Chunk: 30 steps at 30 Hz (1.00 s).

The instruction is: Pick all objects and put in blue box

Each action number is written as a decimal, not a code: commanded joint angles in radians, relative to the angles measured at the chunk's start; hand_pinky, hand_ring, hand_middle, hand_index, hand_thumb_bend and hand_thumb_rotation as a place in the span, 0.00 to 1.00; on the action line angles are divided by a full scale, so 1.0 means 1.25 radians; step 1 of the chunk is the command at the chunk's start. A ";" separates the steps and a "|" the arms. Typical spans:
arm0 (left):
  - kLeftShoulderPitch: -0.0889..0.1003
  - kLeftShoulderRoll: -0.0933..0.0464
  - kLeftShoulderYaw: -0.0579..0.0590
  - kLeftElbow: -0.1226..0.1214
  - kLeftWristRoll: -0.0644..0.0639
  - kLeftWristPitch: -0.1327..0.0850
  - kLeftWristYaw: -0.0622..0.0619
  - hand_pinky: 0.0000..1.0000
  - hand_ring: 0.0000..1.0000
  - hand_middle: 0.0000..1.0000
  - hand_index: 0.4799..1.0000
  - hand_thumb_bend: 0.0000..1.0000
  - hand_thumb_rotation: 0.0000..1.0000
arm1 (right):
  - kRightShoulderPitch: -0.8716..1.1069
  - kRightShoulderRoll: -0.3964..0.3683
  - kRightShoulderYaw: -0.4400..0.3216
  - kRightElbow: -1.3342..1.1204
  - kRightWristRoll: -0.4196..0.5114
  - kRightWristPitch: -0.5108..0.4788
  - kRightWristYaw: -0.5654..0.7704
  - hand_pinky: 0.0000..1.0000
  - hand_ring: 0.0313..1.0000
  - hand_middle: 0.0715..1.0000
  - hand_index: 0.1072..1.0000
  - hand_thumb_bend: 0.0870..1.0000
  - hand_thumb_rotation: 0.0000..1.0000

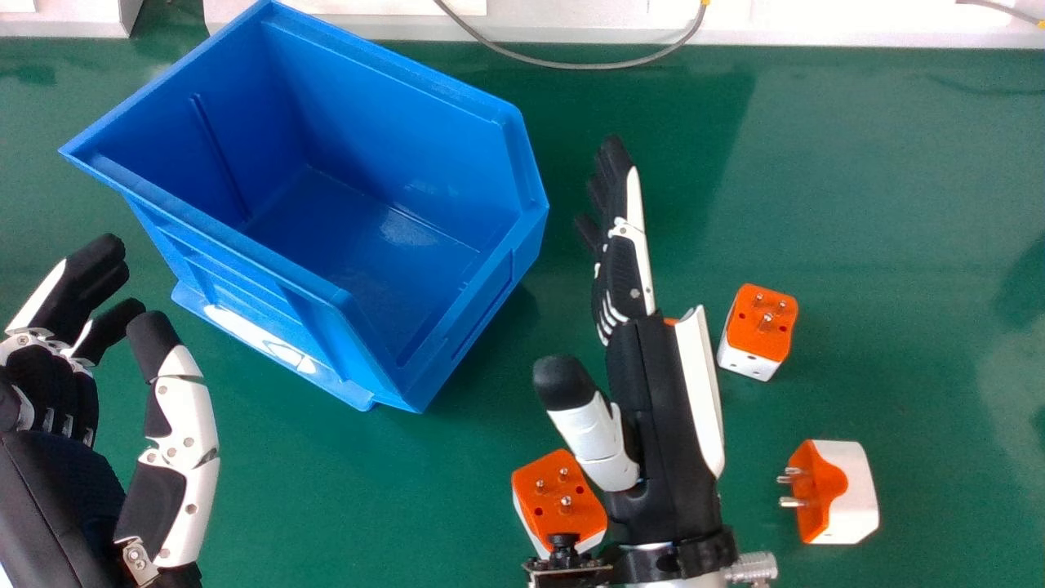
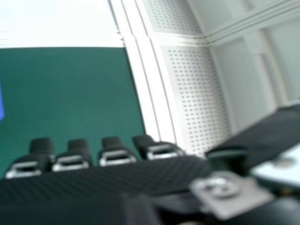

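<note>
In the head view my right hand (image 1: pixel 653 392) hangs over the table right of the blue box (image 1: pixel 367 237), open, fingers straight and nothing held. The right hand (image 2: pixel 108 178) also shows in its own view. My left hand (image 1: pixel 61 392) is left of the box, open with relaxed fingers. The box looks empty inside. An orange and white plug adapter (image 1: pixel 759 327) stands right of the right hand; another adapter (image 1: pixel 837 492) lies nearer the front right, pins facing left. A third adapter (image 1: pixel 558 500) is partly covered by the right wrist. A sliver of orange shows behind the right hand.
A grey cable (image 1: pixel 563 64) curves over the green table's (image 1: pixel 898 204) far edge, where white equipment (image 1: pixel 775 24) stands. In the right hand view, a perforated light panel (image 2: pixel 197 89) rises beyond the table.
</note>
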 commanded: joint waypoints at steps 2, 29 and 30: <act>0.004 -0.052 -0.001 -0.010 0.006 -0.006 -0.002 0.69 0.74 0.73 0.51 0.24 0.00 | -0.010 0.080 0.010 -0.013 -0.004 -0.021 -0.006 0.96 1.00 1.00 0.99 0.65 1.00; 0.034 -0.061 -0.015 -0.014 0.022 -0.007 0.016 0.68 0.73 0.72 0.49 0.25 0.00 | 0.003 0.043 0.002 -0.050 -0.006 0.019 0.034 0.99 1.00 1.00 1.00 0.63 1.00; 0.035 -0.061 -0.017 -0.015 0.022 -0.005 0.017 0.68 0.73 0.72 0.49 0.25 0.00 | 0.005 0.027 -0.001 -0.078 -0.015 0.061 0.060 1.00 1.00 1.00 1.00 0.62 1.00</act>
